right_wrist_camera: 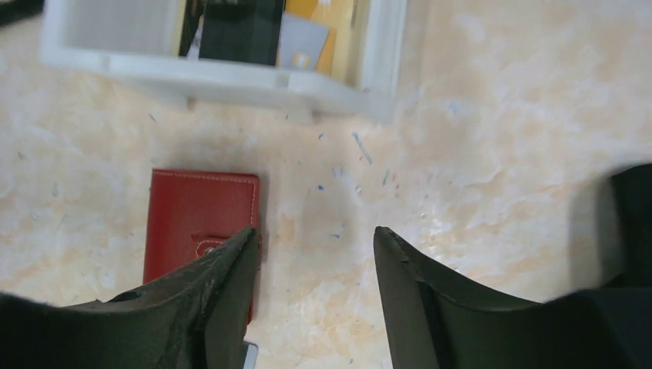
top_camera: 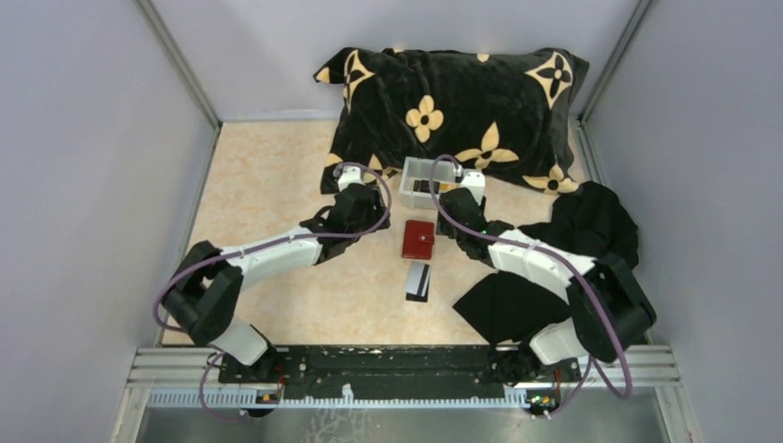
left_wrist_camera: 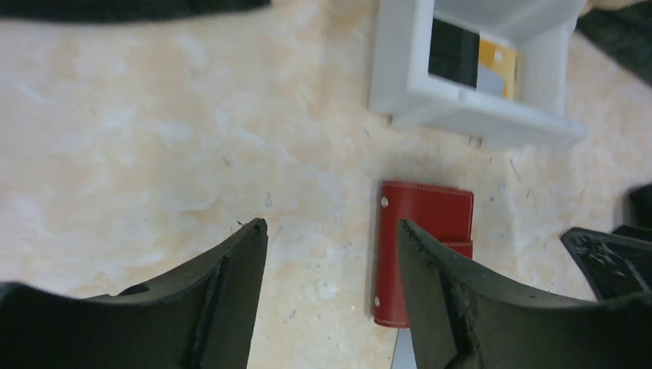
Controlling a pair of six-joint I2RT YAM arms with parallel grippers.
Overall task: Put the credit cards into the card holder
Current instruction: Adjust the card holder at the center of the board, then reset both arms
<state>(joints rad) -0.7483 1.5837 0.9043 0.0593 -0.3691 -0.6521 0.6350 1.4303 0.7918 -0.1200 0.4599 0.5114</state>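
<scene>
The table (top_camera: 277, 185) fills the middle of the top view, with a pillow (top_camera: 452, 101) at upper centre and a black cloth (top_camera: 591, 231) at the right. Just below the pillow sits a white tray (top_camera: 420, 162). Some cards (left_wrist_camera: 469, 58) lie in it, one black and one yellow among them. The holder (top_camera: 418, 239) lies shut and flat at centre frame, near the tray but apart from it, between my two arms. A loose card (top_camera: 417, 281), grey with a black band, lies just below the holder.

My left jaws stand open and empty over bare table. The holder is at lower centre-right of that wrist view, partly behind one finger. My right jaws are open and empty too, with the holder at the lower left of their view.

I judge the holder light and leathery, stiff in its covers but floppy at the fold. I'd pin one long edge with one arm and lift the snap flap with the other. The cards look thin, stiff and slippery, and the loose one hugs the table. I'd tip one up first, then pinch it across a short edge.
</scene>
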